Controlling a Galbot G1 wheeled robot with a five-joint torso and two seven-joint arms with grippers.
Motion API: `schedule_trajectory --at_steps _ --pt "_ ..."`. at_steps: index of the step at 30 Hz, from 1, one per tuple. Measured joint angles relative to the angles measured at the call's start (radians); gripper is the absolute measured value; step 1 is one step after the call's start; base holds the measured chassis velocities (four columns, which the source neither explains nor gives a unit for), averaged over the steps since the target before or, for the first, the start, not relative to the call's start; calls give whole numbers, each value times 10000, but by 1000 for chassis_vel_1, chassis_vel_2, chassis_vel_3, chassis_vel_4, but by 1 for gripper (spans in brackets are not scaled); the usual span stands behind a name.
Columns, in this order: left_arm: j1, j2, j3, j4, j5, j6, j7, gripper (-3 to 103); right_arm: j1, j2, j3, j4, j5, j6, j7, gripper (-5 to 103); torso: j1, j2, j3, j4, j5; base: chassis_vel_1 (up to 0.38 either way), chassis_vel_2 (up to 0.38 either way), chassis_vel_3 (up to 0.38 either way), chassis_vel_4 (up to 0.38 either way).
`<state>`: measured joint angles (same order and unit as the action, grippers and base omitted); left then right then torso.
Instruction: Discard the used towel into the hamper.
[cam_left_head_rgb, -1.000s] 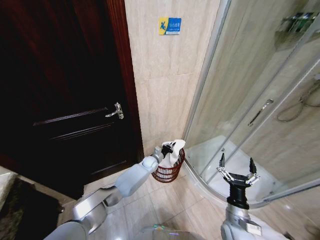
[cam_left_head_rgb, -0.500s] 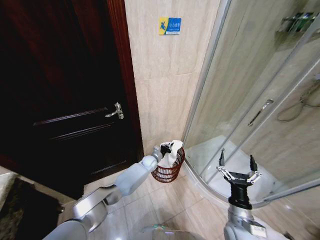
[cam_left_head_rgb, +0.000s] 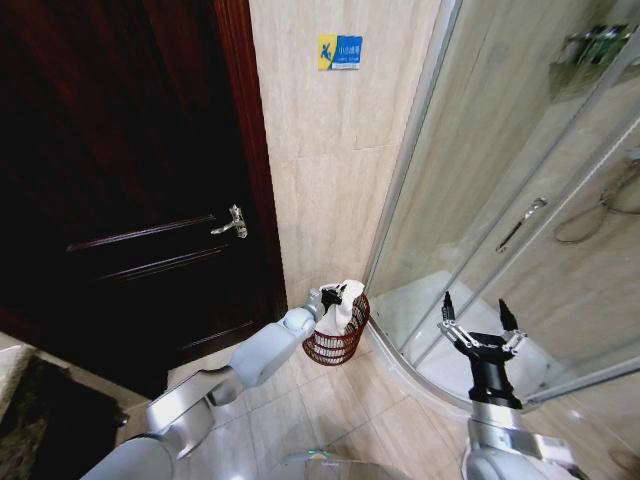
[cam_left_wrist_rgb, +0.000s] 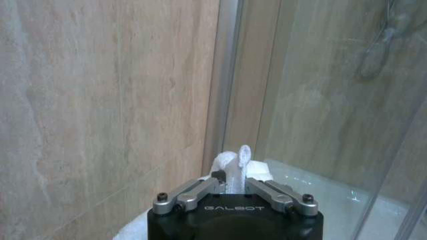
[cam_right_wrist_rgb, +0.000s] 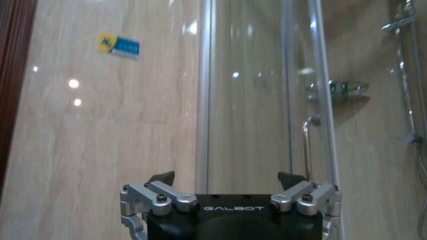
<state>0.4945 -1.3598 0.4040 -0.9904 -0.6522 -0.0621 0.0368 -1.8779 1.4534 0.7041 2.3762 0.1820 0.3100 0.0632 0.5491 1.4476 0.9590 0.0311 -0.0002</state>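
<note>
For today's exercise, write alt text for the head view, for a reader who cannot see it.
The left gripper is shut on a white towel above a small red-brown wire hamper on a tiled bathroom floor, between a dark wooden door and a curved glass shower enclosure. The right gripper hangs open and empty in front of the shower.

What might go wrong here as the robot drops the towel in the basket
The towel is bunched high above the hamper rim, pinched by the left gripper; on release it may drape over the edge or spill out. The light hamper could also tip if nudged. The right gripper hangs open near the shower glass.
</note>
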Motion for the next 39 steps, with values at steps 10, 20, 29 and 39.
schedule_trajectory --at_steps 10,20,29,39 --pt "-23 -160 -211 118 169 35 90 2 -167 440 -498 -219 -1343 -111 75 100 0 0 0 0 2 0 0 0 0" --pt "-97 -7 -7 -52 59 627 -31 2 -181 592 -632 -76 -1409 -130 92 100 0 0 0 2 1 0 0 0 0" --pt "-372 -9 355 153 -258 637 -75 2 94 1074 -633 -180 -1757 -243 -28 100 0 0 0 1 1 0 0 0 0" --pt "-714 250 1224 318 -820 724 -603 2 670 1490 -584 -66 -1595 -549 -328 100 0 0 0 0 1 0 0 0 0"
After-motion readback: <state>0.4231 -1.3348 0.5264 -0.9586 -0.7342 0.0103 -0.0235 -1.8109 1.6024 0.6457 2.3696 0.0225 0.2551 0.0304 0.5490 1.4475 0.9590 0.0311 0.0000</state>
